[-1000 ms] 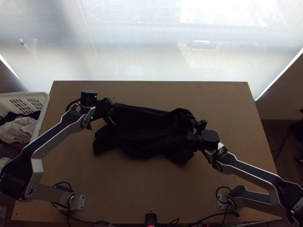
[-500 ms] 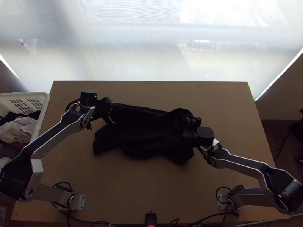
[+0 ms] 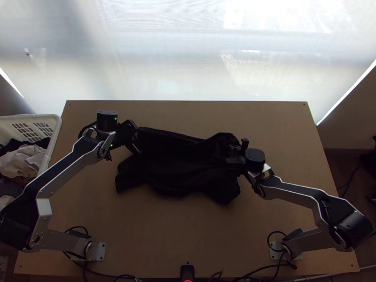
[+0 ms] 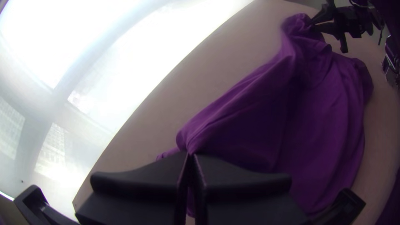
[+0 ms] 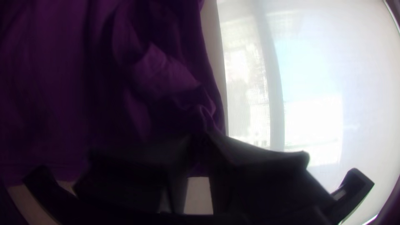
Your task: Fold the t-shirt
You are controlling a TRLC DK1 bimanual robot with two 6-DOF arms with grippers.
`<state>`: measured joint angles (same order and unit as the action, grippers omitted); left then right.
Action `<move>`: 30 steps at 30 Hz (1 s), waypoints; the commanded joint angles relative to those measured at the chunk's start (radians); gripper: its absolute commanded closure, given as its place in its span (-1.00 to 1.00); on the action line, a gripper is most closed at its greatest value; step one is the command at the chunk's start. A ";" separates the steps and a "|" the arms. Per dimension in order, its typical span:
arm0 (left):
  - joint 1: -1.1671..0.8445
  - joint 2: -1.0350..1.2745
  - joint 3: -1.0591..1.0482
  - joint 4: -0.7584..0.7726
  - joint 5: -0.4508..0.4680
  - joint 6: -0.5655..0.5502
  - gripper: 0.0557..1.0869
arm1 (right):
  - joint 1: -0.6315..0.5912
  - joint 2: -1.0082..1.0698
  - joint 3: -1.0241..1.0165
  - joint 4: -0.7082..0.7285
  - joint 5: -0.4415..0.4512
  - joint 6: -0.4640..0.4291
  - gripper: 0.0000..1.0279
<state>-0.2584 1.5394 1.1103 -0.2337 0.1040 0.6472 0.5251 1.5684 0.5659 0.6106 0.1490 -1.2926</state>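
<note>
T-shirt (image 3: 178, 167), edge pinched by left claw (image 3: 137, 137), bunched part held by right claw (image 3: 234, 153)

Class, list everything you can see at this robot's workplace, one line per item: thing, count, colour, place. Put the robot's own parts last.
T-shirt: one, purple in the wrist views, lying creased on the table between the arms
Table: one, light wood, under the t-shirt
Basket: one, white, beyond the table's left edge
Clothes: several, dark and pale, in the basket
Window covering: one, whitish, past the far edge
Device: one, black with a red light, near edge, middle
Cables: several, black, around the arm bases
Arms: two, silver-grey and black, left arm and right arm
Grippers: two, black, left gripper and right gripper, each pinching the t-shirt
</note>
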 commanded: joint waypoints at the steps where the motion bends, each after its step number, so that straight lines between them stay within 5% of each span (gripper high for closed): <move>1: 0.015 -0.036 0.005 -0.024 0.002 -0.003 0.93 | 0.027 -0.103 0.045 -0.072 0.012 0.052 0.95; 14: 0.036 -0.294 0.126 -0.455 0.059 -0.141 0.93 | 0.124 -0.309 0.529 -1.066 0.015 0.607 0.95; 19: 0.038 -0.444 0.135 -0.596 0.059 -0.169 0.93 | 0.131 -0.312 0.695 -1.361 -0.118 0.791 0.95; 30: 0.088 -0.690 0.263 -0.923 0.071 -0.192 0.93 | 0.101 -0.343 0.967 -1.776 -0.417 0.977 0.95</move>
<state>-0.1921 0.9691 1.2850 -0.9733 0.1646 0.4778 0.6479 1.2453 1.3567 -0.9340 -0.1043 -0.4286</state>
